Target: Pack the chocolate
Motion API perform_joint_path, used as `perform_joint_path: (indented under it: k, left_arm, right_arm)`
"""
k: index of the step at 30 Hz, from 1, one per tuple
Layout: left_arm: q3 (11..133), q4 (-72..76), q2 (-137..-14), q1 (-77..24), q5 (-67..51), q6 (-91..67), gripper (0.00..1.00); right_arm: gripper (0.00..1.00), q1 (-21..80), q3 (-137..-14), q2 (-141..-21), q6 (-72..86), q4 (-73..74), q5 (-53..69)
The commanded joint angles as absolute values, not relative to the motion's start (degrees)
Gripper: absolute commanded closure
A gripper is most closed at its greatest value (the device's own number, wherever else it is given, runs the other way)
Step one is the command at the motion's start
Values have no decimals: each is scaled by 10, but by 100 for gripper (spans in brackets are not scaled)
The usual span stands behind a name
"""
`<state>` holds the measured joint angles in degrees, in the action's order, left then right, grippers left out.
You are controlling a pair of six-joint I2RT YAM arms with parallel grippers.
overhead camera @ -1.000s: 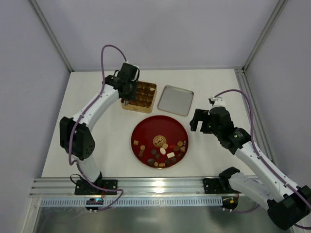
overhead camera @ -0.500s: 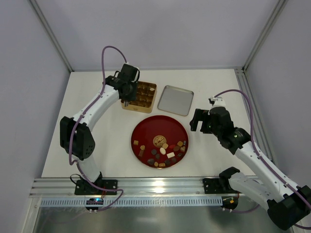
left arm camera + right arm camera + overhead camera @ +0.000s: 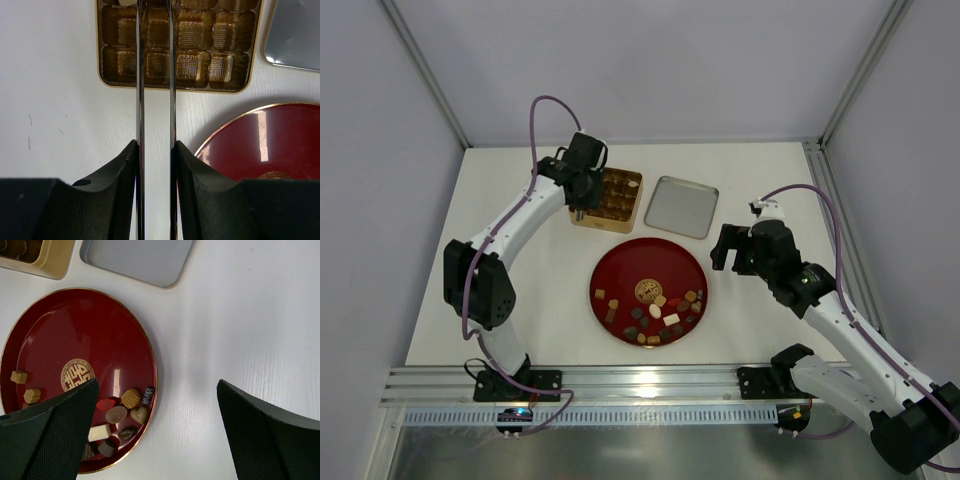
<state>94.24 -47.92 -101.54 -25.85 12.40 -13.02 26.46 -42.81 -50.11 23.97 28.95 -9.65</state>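
Several small chocolates [image 3: 660, 312] in dark brown, caramel and cream lie on the near half of the round dark-red plate [image 3: 650, 262]; they also show in the right wrist view [image 3: 120, 412]. The open gold tin [image 3: 632, 183] holds a brown tray of cells that look empty in the left wrist view [image 3: 177, 90], except one with a cream piece. My left gripper [image 3: 578, 200] is nearly closed on thin metal tweezers [image 3: 138, 75], whose blades reach over the tin's tray. The blade tips are out of view. My right gripper [image 3: 725, 250] is wide open and empty above the table, right of the plate.
The silver lid [image 3: 682, 206] lies upside down to the right of the tin, behind the plate; it also shows in the right wrist view [image 3: 137, 257]. A metal rail [image 3: 620, 382] runs along the near table edge.
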Motion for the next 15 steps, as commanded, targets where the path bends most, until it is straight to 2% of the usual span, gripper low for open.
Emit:
perform_joint_path:
  k: [1,9,15]
  left_arm:
    - [945,-470,-1011,-256,128,-124,66]
    - [949,-459,-966,-253,143,-130,66]
    - [926,-439,-914,-186,158,-156,64]
  right_arm:
    - [0,263,-435,-492,242,279,-95]
    - [0,263,-439,-492,237,278,-96]
    - [0,264,-441,-494,234,267,-84]
